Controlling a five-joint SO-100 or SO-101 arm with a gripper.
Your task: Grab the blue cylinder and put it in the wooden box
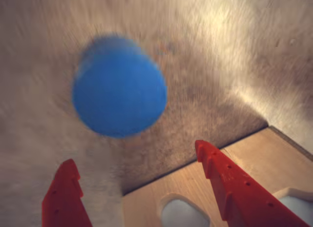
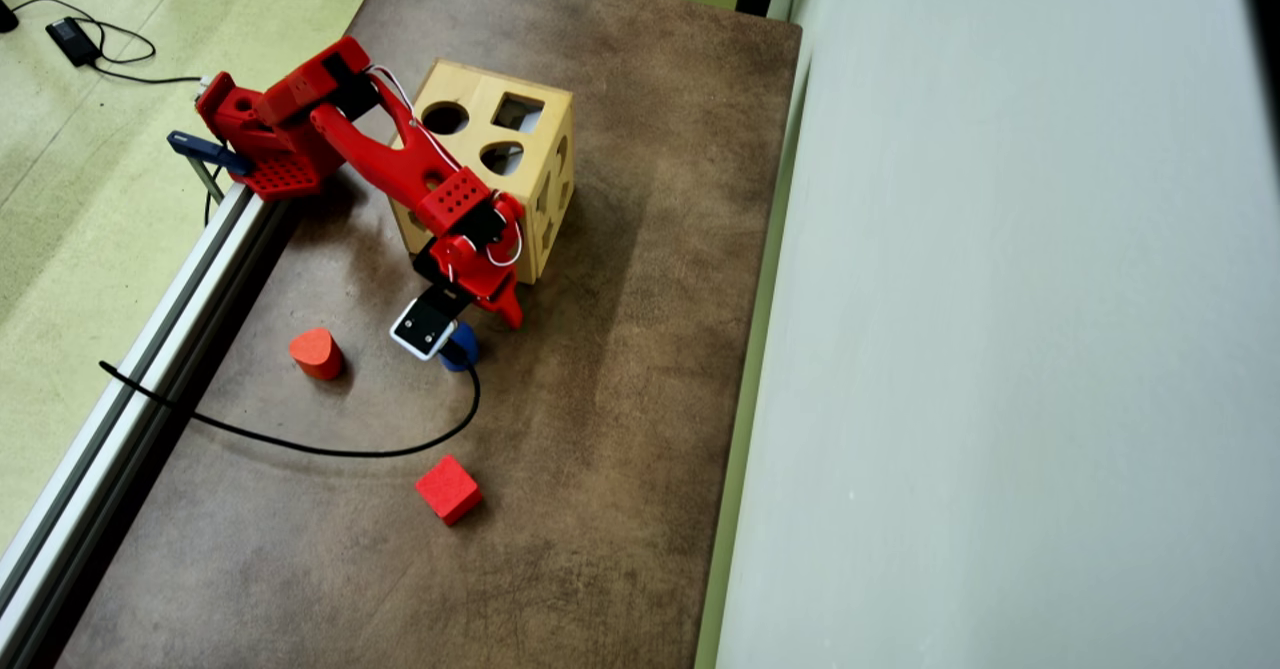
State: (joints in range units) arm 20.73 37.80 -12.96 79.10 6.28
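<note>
Open claw [image 1: 139, 163] poised just short of the blue cylinder [image 1: 119, 87], beside the wooden box [image 2: 497, 164].

In the wrist view the two red fingers [image 1: 230, 185] rise from the bottom edge, spread wide and holding nothing; the cylinder stands on the brown table [image 2: 620, 369] beyond their tips, blurred, nearer the left finger, with a corner of the box under the right finger. From overhead the arm [image 2: 400, 159] reaches from its base at the table's left edge, across the box's near corner, then bends down so the wrist camera [image 2: 423, 326] hangs over the cylinder just beside the box's lower corner. A black cable [image 2: 330, 446] loops from there; an orange-red block [image 2: 316, 353] lies left, a red cube [image 2: 447, 489] lower down, both apart.
</note>
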